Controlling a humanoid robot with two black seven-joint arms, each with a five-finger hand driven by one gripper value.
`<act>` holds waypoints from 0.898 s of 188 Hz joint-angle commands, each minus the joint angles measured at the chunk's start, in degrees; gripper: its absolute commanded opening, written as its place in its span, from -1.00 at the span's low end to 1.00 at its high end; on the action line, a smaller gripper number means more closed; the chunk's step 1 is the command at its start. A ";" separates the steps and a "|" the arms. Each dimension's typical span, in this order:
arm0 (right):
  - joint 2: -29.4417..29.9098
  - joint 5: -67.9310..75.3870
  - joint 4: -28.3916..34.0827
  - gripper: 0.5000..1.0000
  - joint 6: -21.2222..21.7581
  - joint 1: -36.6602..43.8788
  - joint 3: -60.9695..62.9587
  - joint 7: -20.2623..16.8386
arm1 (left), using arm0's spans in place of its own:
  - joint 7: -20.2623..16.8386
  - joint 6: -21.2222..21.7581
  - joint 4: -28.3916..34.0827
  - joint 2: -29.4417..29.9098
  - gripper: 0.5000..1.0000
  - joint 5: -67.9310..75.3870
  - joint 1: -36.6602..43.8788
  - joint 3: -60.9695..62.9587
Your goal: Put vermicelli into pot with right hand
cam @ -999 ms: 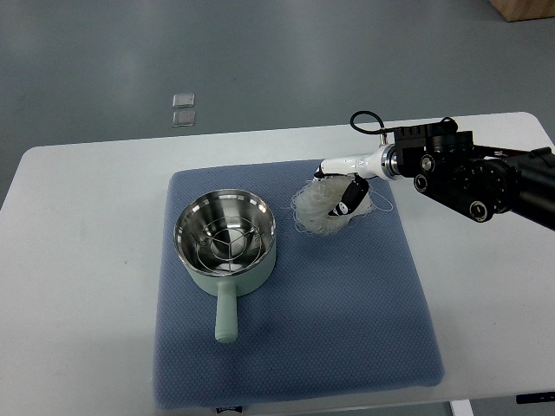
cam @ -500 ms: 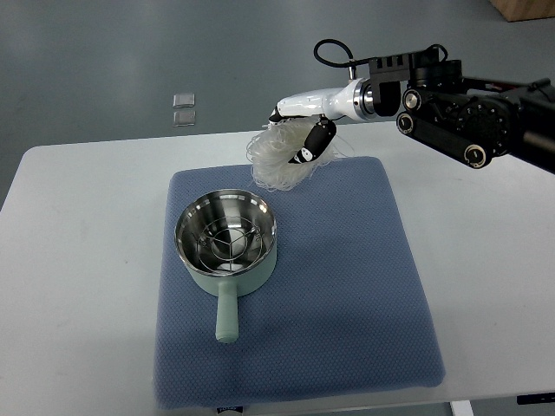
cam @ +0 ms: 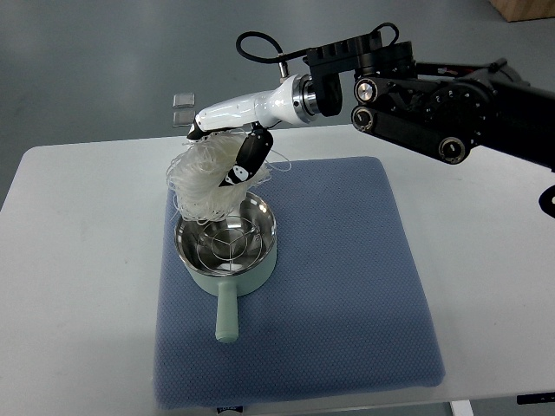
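Above the pot's (cam: 227, 243) far-left rim, the right robot hand (cam: 232, 149), clamped on dangling vermicelli (cam: 205, 180), is needing centering before releasing.

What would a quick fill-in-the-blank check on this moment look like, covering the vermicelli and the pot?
1. The right hand is shut on the ____.
2. The vermicelli hangs over the far-left rim of the ____.
3. The pot stands on a ____ mat.
4. The pot's handle points toward the ____ edge of the picture.

Missing words: vermicelli; pot; blue; bottom
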 commanded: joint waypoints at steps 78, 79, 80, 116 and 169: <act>3.76 0.36 -0.94 0.55 -3.17 -6.05 -0.19 -1.36 | 0.02 0.02 0.00 0.00 1.00 0.00 -0.01 0.00; 3.84 0.27 -0.94 0.60 -3.17 -6.05 -0.19 -1.36 | 0.02 0.02 0.00 0.00 1.00 0.00 -0.01 0.00; 3.84 0.27 -0.94 0.60 -3.17 -6.05 -0.19 -1.36 | 0.02 0.02 0.00 0.00 1.00 0.00 -0.01 0.00; 3.49 0.45 -1.12 0.70 -3.96 -6.32 0.17 -1.36 | 0.02 0.02 0.00 0.00 1.00 0.00 -0.01 0.00; 0.24 4.92 -1.64 0.69 -5.19 -7.11 3.77 -1.36 | 0.02 0.02 0.00 0.00 1.00 0.00 -0.01 0.00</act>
